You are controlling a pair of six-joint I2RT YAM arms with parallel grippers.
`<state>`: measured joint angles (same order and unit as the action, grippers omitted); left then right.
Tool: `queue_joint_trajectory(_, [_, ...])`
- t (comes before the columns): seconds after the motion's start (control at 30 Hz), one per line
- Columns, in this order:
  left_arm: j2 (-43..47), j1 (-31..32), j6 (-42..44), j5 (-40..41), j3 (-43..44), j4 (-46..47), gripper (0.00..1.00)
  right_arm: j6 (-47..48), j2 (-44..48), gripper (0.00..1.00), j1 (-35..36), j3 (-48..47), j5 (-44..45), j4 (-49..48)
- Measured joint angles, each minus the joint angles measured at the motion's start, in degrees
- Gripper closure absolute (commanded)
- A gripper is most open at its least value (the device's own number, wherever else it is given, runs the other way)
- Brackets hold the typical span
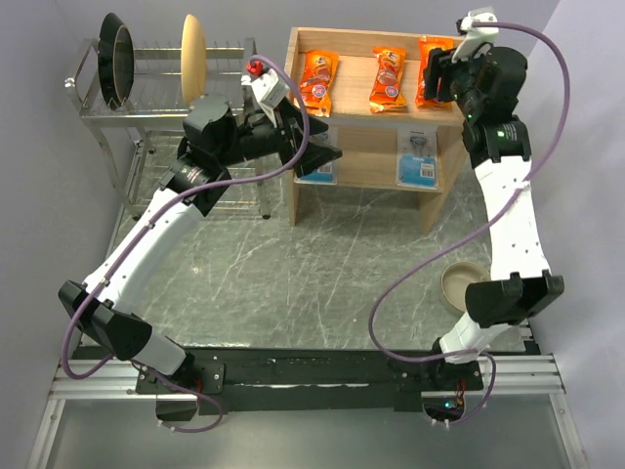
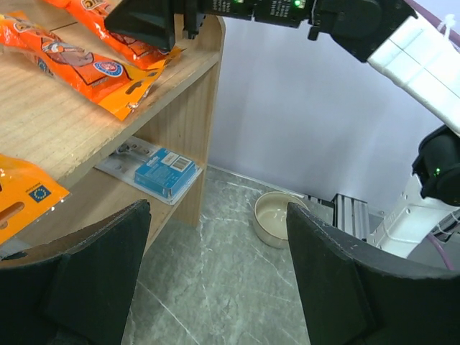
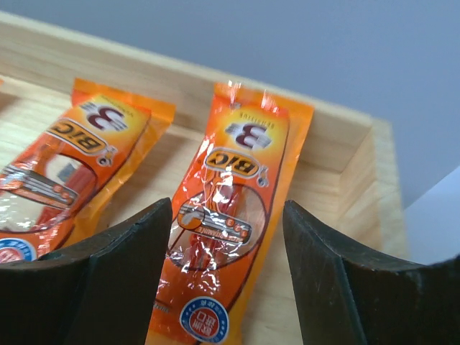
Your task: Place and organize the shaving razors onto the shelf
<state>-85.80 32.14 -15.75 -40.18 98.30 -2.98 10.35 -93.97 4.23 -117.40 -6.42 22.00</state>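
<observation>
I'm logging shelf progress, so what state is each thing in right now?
Orange packets: three, flat on the shelf's top tier.
Blue cards: two, lying on the lower tier.
Left pincer: open, empty.
Right pincer: open, straddling the rightmost packet.
Bowl: upright, empty.
Plates: two, on edge in the rack.

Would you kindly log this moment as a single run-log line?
shelf top tier: three orange packets | lower tier: two blue cards | left gripper: open, beside lower tier | right gripper: open over rightmost packet
</observation>
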Motion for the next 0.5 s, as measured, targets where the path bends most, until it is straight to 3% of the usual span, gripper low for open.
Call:
queue_joint_trajectory(0.13, [0.2, -0.5, 0.0, 0.0, -0.9, 0.1, 0.18, -1.6, -2.4, 0.32, 0.0, -2.6, 0.2, 4.5])
queue_joint_trajectory(0.37, [0.2, -1.6, -0.7, 0.0, -1.6, 0.2, 0.19, -2.1, -3.5, 0.55, 0.0, -7.1, 1.9, 10.9])
queue_joint_trajectory(0.5, [0.2, -1.9, -1.6, -0.1, -1.6, 0.7, 0.19, -2.1, -3.3, 0.57, 0.0, -7.1, 2.2, 12.2])
